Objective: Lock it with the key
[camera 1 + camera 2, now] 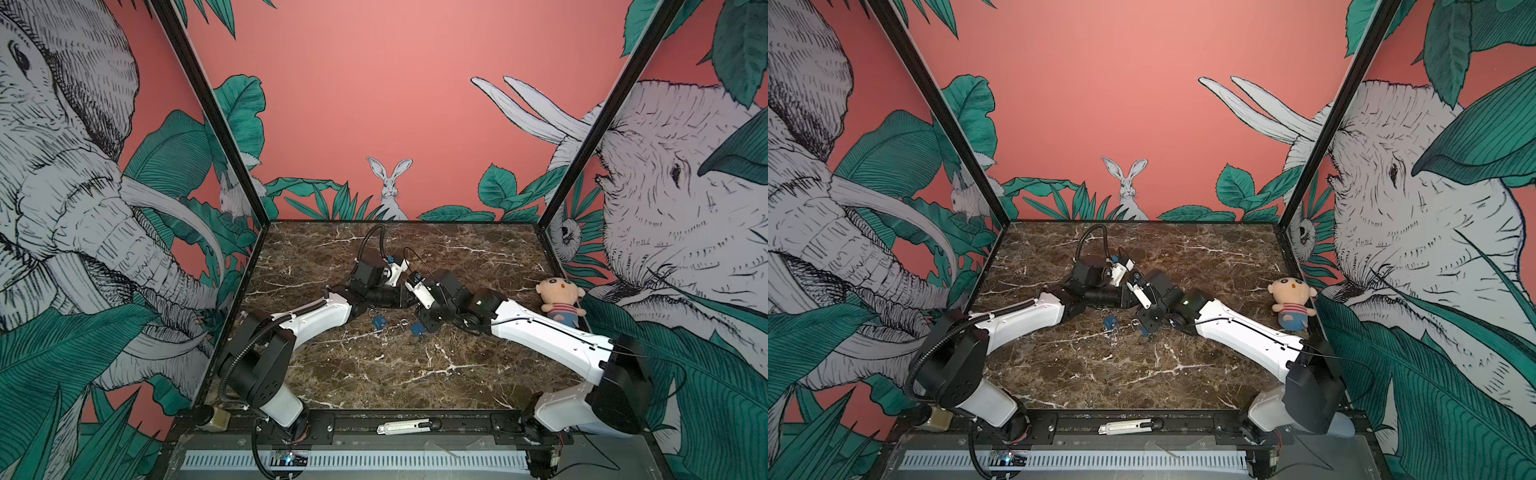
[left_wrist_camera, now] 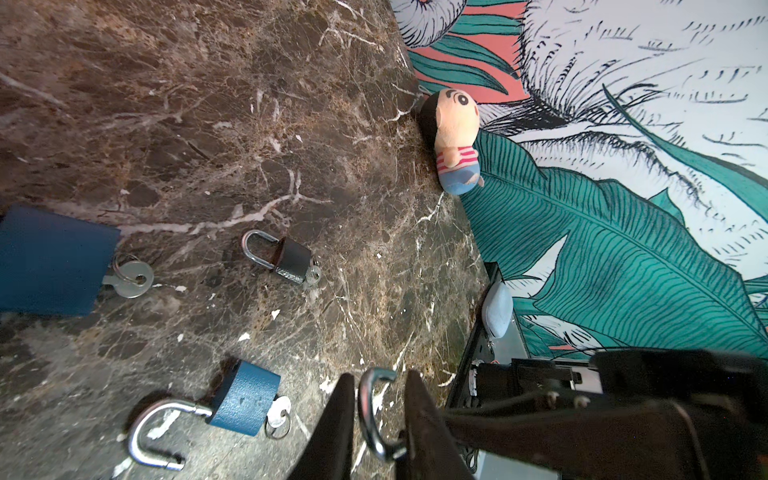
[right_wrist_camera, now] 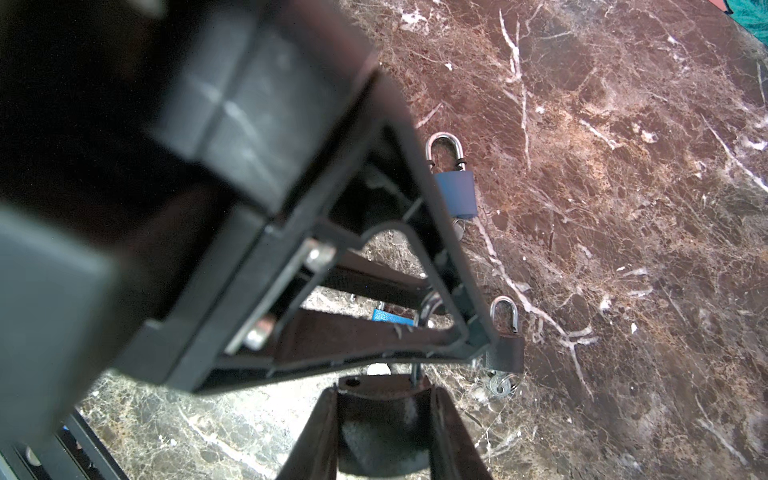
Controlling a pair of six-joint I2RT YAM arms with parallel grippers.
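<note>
In the right wrist view my right gripper (image 3: 382, 388) is shut on a dark padlock body (image 3: 382, 415), and my left gripper's frame blocks the view just beyond it. That padlock's silver shackle (image 2: 365, 415) stands open between the fingers of my left gripper (image 2: 380, 378). Its bend is nearly against one finger and its lower end touches the other. The held padlock's key is hidden. Small silvery keys (image 2: 132, 282) (image 2: 279, 409) sit in the keyholes of two blue padlocks (image 2: 50, 262) (image 2: 245, 397) on the table. A black padlock (image 2: 291, 259) has one too.
A plush doll (image 1: 561, 301) leans at the marble table's (image 1: 374, 374) right edge against the wall. A utility knife (image 1: 409, 427) lies on the front rail. A blue padlock (image 1: 379, 322) rests just in front of where the two arms meet. Patterned walls close three sides.
</note>
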